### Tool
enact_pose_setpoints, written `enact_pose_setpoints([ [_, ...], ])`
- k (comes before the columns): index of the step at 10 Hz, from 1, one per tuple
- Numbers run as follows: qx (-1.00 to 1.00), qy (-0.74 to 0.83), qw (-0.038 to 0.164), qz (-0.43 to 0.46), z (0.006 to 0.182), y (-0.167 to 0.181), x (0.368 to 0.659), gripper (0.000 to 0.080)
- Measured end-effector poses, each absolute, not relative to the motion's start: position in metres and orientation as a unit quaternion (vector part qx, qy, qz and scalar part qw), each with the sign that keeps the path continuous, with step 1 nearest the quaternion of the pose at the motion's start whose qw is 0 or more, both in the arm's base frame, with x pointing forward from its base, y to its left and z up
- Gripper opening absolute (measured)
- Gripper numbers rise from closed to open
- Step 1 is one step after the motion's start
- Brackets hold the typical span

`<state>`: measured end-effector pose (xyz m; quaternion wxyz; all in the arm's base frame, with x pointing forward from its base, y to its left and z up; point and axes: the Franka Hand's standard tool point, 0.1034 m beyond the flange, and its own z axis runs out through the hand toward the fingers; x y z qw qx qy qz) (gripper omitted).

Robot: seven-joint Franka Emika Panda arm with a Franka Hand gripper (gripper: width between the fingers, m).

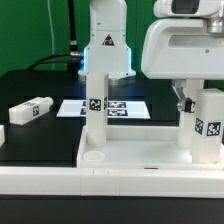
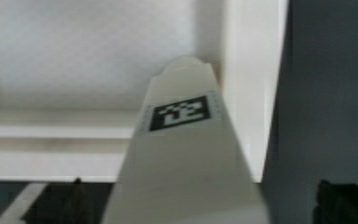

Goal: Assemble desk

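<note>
Exterior view: the desk slab (image 1: 150,152) lies flat at the front of the black tabletop (image 1: 40,135). Three legs stand upright on it: the first leg (image 1: 95,110) at its corner toward the exterior view's left, and the second leg (image 1: 208,125) and another at the exterior view's right. The hand (image 1: 196,100) hangs over the second leg, one finger (image 1: 183,100) just beside its upper part. A loose leg (image 1: 30,110) lies on its side on the tabletop, well apart at the exterior view's left. The marker board (image 1: 115,106) lies behind the slab.

Wrist view: the second leg (image 2: 185,140), tag facing the camera, rises between the dark fingers (image 2: 25,205) of the hand (image 2: 185,205). The jaws are spread wide with a gap on either side, released and grasping nothing. The desk slab (image 2: 69,60) fills the background
</note>
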<state>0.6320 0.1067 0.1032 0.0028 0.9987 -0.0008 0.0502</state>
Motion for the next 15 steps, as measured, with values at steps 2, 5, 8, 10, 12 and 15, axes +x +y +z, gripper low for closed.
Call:
enact_pose_setpoints([
  [2, 0.998, 0.034, 0.008, 0.05, 0.103, 0.103, 0.633, 0.0389],
  [5, 0.999, 0.013, 0.007, 0.05, 0.103, 0.102, 0.633, 0.0289],
  [8, 0.998, -0.039, 0.004, 0.05, 0.103, 0.101, 0.633, 0.0289],
  [10, 0.99, -0.131, 0.001, 0.049, 0.103, 0.096, 0.633, 0.0289],
  [12, 0.977, -0.21, 0.003, 0.046, 0.104, 0.083, 0.632, 0.0289],
  [15, 0.945, -0.324, 0.01, 0.047, 0.104, 0.065, 0.632, 0.0295],
])
